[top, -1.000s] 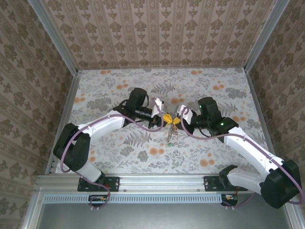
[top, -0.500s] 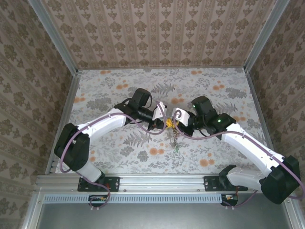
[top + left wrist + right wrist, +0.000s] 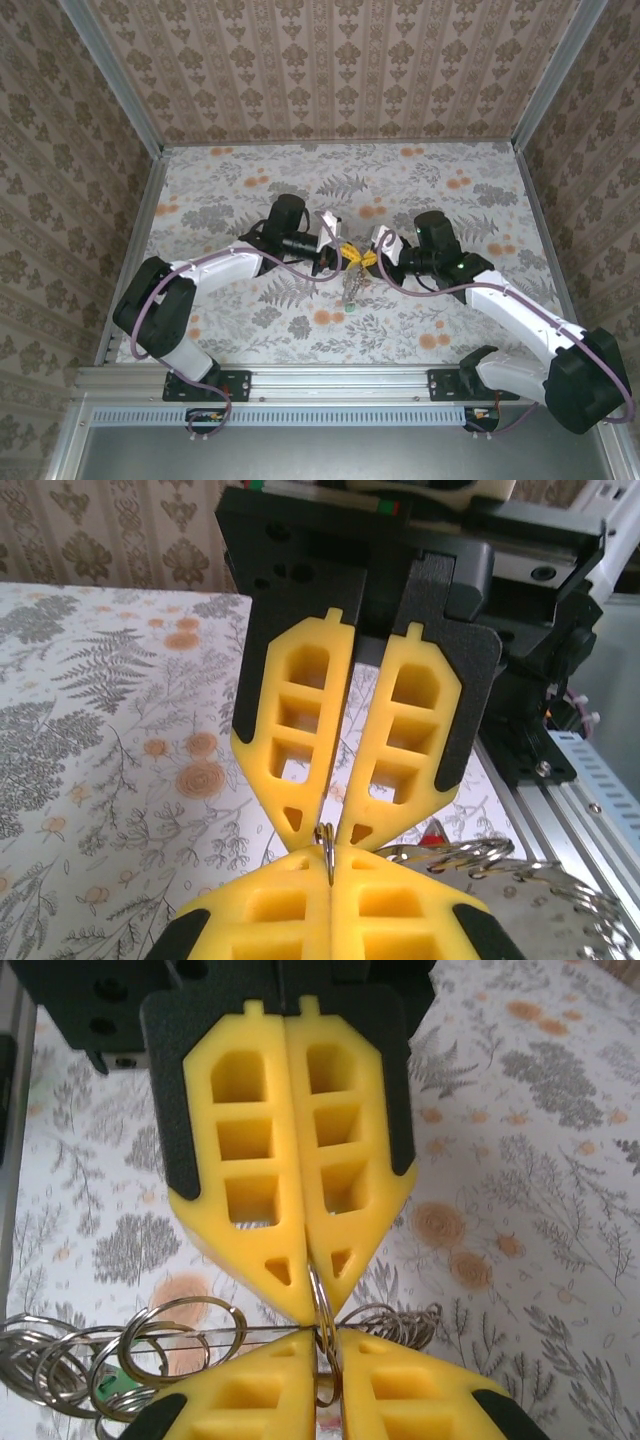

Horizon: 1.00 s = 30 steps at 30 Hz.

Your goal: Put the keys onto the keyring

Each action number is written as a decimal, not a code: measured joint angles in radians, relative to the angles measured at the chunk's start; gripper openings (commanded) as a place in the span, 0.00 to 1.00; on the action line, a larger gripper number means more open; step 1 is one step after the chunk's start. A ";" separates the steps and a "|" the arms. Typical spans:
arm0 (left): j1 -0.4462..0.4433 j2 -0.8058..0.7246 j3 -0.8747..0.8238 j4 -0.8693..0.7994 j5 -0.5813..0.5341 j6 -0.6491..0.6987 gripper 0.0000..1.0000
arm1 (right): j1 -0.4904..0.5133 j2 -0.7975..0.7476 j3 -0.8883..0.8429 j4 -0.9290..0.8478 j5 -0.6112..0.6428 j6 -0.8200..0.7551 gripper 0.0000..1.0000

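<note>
Left gripper: We see the left gripper (image 3: 349, 254) reaching in from 9 o'clock in the overhead view. Its yellow cut-out foam pads (image 3: 250, 1140) are pressed flat together, with a thin wire caught in their seam.
Right gripper: The right gripper (image 3: 367, 258) comes in from 3 o'clock and meets the left one tip to tip. Its yellow fingers (image 3: 300, 720) stand a sliver apart in a narrow V. The wire sits in that gap, and we cannot tell whether either finger touches it.
Keyring: The wire is the keyring (image 3: 322, 1310), a thin round tan metal hoop. We see it edge-on between the two sets of tips, near the middle of the table.
Small rings: Silvery split rings (image 3: 150, 1345) crowd along the hoop at 9 o'clock of the pinch in the right wrist view.
Keys: A bunch of keys (image 3: 352, 288) trails from the pinch toward 6 o'clock in the overhead view. A green-headed key (image 3: 125, 1397) sits among the rings, and a red key head (image 3: 432, 834) peeks out just beside a right finger.
Table: We see a grey floral-printed tabletop (image 3: 450, 320) under both arms.
</note>
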 measured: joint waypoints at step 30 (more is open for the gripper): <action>0.029 0.039 -0.092 0.488 0.040 -0.326 0.00 | -0.098 0.025 -0.126 0.333 -0.102 0.260 0.29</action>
